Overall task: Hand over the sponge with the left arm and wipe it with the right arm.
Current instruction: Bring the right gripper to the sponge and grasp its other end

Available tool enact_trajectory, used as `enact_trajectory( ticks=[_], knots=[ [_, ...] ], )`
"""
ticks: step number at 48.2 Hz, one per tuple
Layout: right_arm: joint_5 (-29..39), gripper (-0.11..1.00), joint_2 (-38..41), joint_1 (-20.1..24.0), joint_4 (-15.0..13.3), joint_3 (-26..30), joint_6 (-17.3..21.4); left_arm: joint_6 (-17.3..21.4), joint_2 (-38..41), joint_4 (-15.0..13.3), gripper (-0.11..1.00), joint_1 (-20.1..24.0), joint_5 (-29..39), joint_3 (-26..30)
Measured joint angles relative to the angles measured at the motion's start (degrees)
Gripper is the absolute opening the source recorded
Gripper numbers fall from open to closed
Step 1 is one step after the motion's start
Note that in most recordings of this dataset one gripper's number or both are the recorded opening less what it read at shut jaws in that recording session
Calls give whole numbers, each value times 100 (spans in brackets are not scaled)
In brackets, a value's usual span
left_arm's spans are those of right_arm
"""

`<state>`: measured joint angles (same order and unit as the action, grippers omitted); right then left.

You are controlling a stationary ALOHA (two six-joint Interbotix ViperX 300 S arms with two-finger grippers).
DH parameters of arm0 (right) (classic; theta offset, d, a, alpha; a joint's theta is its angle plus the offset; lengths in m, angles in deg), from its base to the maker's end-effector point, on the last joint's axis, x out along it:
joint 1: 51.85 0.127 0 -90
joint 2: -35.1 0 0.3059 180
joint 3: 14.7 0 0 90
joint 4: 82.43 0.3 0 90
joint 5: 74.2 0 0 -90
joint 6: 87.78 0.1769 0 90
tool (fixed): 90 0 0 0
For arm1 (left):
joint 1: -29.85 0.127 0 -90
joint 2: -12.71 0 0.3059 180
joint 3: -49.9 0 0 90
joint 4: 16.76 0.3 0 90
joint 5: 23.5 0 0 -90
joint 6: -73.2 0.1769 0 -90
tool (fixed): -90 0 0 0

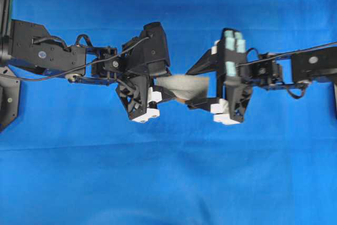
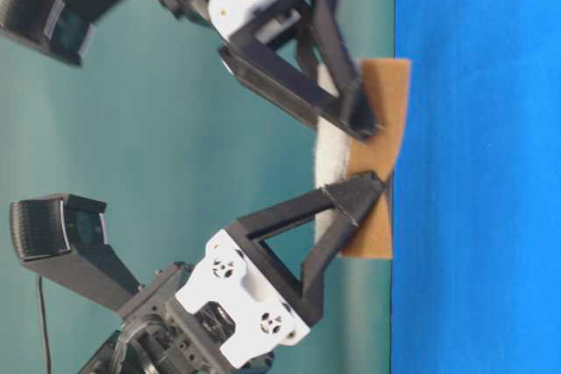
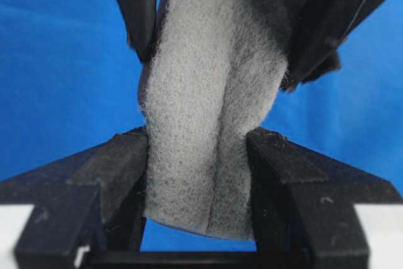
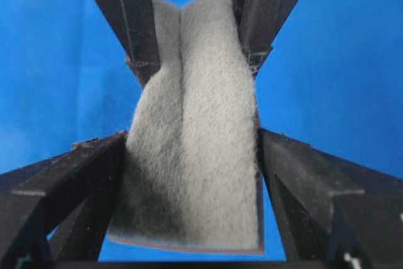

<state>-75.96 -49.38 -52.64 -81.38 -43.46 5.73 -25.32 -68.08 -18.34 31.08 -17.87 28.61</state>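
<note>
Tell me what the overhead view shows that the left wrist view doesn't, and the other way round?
Only the overhead view shows both whole arms reaching in from either side, the left arm plain black and the right arm with mint-green wrist patches, over the blue cloth.

Only the left wrist view shows the sponge up close: its fuzzy grey face creased lengthwise, pinched between the left gripper's fingers.

Both show the sponge gripped at both ends, by the left gripper and the right gripper.

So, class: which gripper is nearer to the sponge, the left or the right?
Neither: both grip it. The left gripper pinches one end of the sponge, and the right gripper pinches the other end.
</note>
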Motion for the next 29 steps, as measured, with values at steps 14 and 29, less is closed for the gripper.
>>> enact_trajectory(
  ticks=[14, 29],
  knots=[
    [88, 72, 193, -18, 0, 132, -26, 0, 0, 0, 32, 0, 0, -18],
    [105, 22, 53, -18, -18, 105, -79, 53, -26, 9, 27, -9, -18, -35]
  ],
)
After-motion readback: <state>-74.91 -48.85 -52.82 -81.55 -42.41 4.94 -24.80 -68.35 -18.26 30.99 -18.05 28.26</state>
